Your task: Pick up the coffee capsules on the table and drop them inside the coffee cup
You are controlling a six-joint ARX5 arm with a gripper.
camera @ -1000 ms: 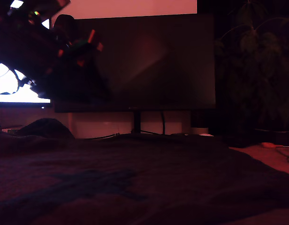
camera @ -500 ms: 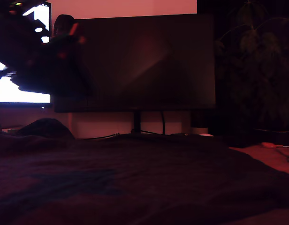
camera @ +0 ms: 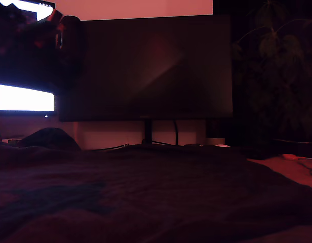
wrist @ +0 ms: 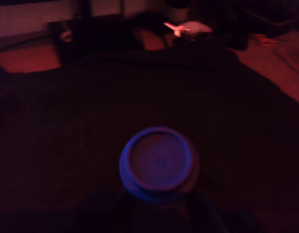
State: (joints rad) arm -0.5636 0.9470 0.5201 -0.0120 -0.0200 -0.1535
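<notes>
The arm is a dark bulk with small red accents.

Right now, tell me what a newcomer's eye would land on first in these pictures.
In the wrist view, the blue rim of the coffee capsule glows close to the camera, low in the middle, seemingly held above the dark cloth. In the exterior view, the big dark monitor fills the centre, and a bright white screen shines at that view's left. The room is very dim and red-tinted, so the gripper itself is hard to make out.
</notes>
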